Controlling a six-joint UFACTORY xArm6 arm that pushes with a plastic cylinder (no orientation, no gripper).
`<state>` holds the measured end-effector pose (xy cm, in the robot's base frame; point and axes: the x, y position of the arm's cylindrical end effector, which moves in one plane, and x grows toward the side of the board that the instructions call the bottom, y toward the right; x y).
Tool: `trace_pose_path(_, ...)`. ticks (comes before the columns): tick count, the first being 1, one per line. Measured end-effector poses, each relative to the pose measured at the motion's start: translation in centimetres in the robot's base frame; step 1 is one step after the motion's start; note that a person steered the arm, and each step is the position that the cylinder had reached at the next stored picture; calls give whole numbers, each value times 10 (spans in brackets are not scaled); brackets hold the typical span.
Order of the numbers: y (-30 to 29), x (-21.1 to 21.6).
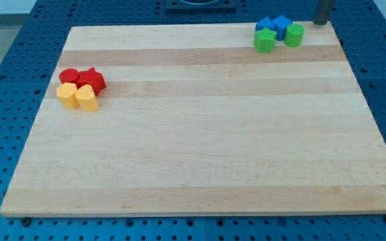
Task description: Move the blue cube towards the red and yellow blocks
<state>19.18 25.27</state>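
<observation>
The blue cube [282, 25] sits near the view's top right corner of the wooden board [200, 134], in a tight cluster with another blue block [265, 25], a green star-shaped block [265, 40] and a green round block [293, 35]. A red round block [69, 75] and a red star-shaped block [92, 80] sit at the view's left, touching two yellow blocks [67, 95] [87, 98]. My tip [321, 22] is at the view's top edge, just right of the blue cube cluster and apart from it.
The board lies on a blue perforated table [5, 80]. A dark fixture [200, 5] shows at the view's top middle behind the board.
</observation>
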Motion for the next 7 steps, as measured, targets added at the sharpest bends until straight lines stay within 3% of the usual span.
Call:
trace_pose_path(1, -58, 3)
trace_pose_path(4, -210, 80)
trace_pose_path(7, -187, 62)
